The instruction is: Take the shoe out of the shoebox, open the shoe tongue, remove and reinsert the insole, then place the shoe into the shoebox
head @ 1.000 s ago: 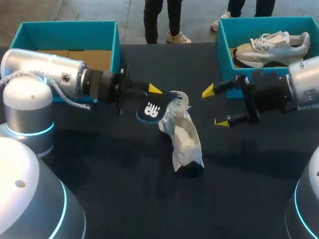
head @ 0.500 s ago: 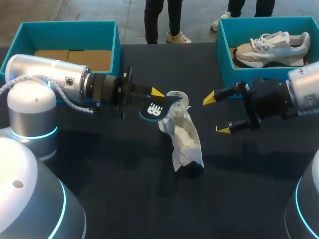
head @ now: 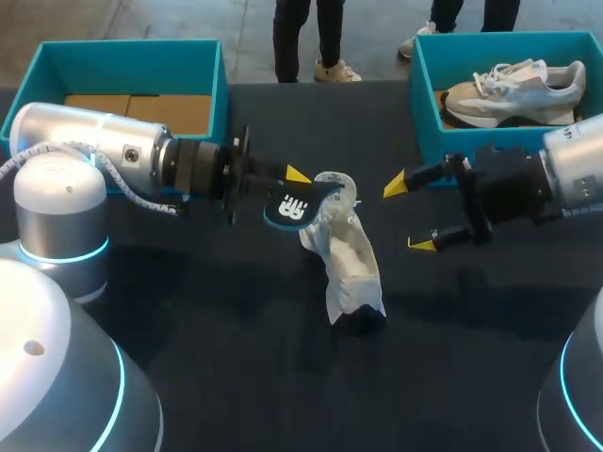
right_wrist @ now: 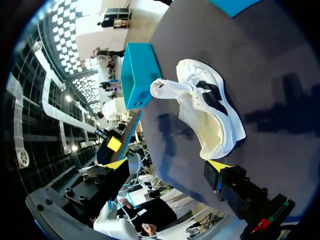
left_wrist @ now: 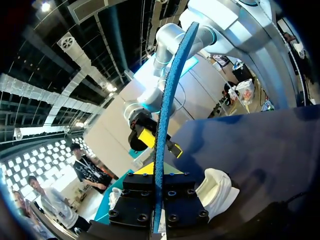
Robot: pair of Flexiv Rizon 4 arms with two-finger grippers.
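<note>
Insole out and clamped, shoe loose mid-table

Got the insole [head: 290, 209] pinched flat in the left gripper [head: 295, 188], closed right down on it, hanging at about 10 o'clock of the white shoe [head: 347, 264], just beside its opening. Shoe itself out on the table, well apart from the teal shoebox [head: 424, 113] up at 1 o'clock, tongue apparently pulled open. Another sneaker [head: 513, 94] in that box already. Right gripper [head: 407, 212] spread wide, holding nothing, near 3 o'clock of the shoe and not touching it. Reinsertion next, by the look of it. Sketchy part: with nothing pinning the shoe, easy to shove it along or tip it over while feeding the insole in. Also easy to buckle that floppy insole at the collar or snag it on the tongue. Better to grab the shoe with the free gripper first.
</note>
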